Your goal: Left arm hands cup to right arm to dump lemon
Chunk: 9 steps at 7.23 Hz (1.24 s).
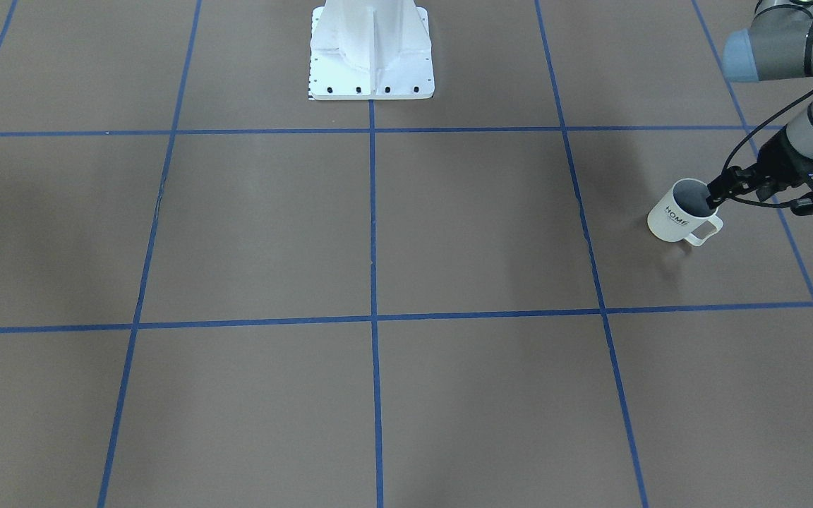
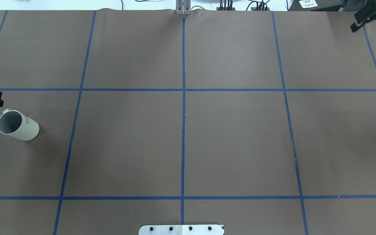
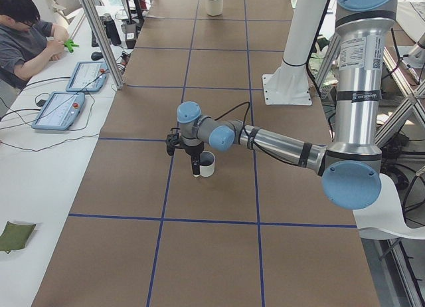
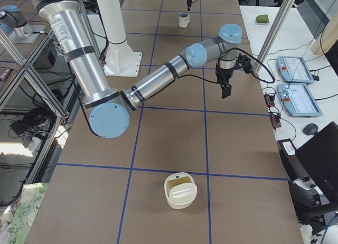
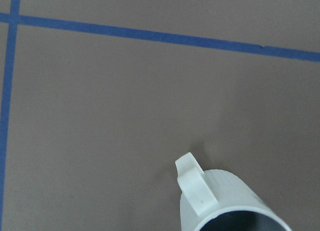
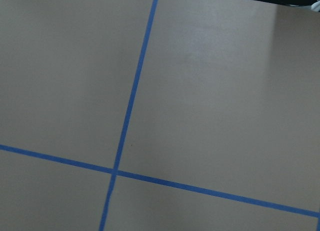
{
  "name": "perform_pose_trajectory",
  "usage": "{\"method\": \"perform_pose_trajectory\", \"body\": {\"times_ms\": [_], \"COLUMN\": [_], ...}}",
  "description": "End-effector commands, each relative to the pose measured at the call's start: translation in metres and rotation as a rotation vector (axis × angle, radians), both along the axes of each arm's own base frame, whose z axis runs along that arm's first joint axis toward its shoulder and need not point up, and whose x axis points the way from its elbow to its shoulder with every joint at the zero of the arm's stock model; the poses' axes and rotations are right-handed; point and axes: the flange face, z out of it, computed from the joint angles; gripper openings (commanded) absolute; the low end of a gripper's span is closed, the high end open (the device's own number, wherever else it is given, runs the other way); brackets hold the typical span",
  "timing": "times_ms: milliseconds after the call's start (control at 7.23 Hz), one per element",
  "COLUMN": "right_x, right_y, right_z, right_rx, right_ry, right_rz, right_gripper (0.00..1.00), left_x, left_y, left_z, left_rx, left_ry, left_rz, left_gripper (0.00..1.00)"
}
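Note:
The cup (image 1: pixel 675 215), a white mug with "HOME" on its side, stands upright near the table's left end, its handle towards the operators' side. It also shows in the overhead view (image 2: pixel 20 127) and the left wrist view (image 5: pixel 225 201). Its grey inside shows no lemon; the lemon is hidden. My left gripper (image 1: pixel 715 195) points down at the mug's rim beside the handle, with its fingers still above the mug. It is open and does not grip. My right gripper (image 2: pixel 369 21) hangs open and empty above the far right corner.
A cream tub (image 4: pixel 180 190) with a yellowish inside stands on the table at the robot's right end. The white robot base (image 1: pixel 371 49) is mid-table at the robot's edge. An operator (image 3: pixel 26 34) sits beside tablets along the far side.

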Motion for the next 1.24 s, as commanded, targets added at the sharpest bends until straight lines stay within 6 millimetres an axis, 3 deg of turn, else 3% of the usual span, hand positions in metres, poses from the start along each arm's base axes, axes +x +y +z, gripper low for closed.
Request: {"method": "perform_pose_trajectory", "body": {"times_ms": [0,138,277,553,691,830,968,1106], "right_x": [0.049,0.083,0.106,0.139,0.139,0.138,0.139,0.139], "right_y": [0.006,0.006,0.031,0.12,0.138,0.132,0.13,0.131], "right_z": [0.055,0.089,0.136,0.246,0.267,0.281,0.289,0.284], "right_rx": [0.029,0.04,0.02,-0.022,-0.022,-0.064,-0.045,-0.046], "right_ry": [0.05,0.057,0.053,0.036,0.04,0.037,0.033,0.028], "right_rz": [-0.099,-0.132,-0.149,-0.114,-0.093,-0.072,-0.065,-0.038], "right_gripper": [1.0,1.0,1.0,1.0,1.0,1.0,1.0,1.0], "left_x": [-0.042,-0.066,-0.097,-0.15,-0.185,-0.204,-0.205,-0.205], "left_y": [-0.045,-0.055,-0.065,-0.068,-0.057,-0.044,-0.047,-0.023], "left_z": [-0.035,-0.018,0.001,0.037,0.055,0.078,0.093,0.134], "left_rx": [0.084,0.123,0.156,0.23,0.222,0.226,0.276,0.273], "left_ry": [-0.033,-0.041,-0.044,-0.058,-0.053,-0.03,-0.04,-0.034], "left_rz": [0.067,0.101,0.124,0.201,0.163,0.122,0.117,0.123], "left_gripper": [1.0,1.0,1.0,1.0,1.0,1.0,1.0,1.0]}}
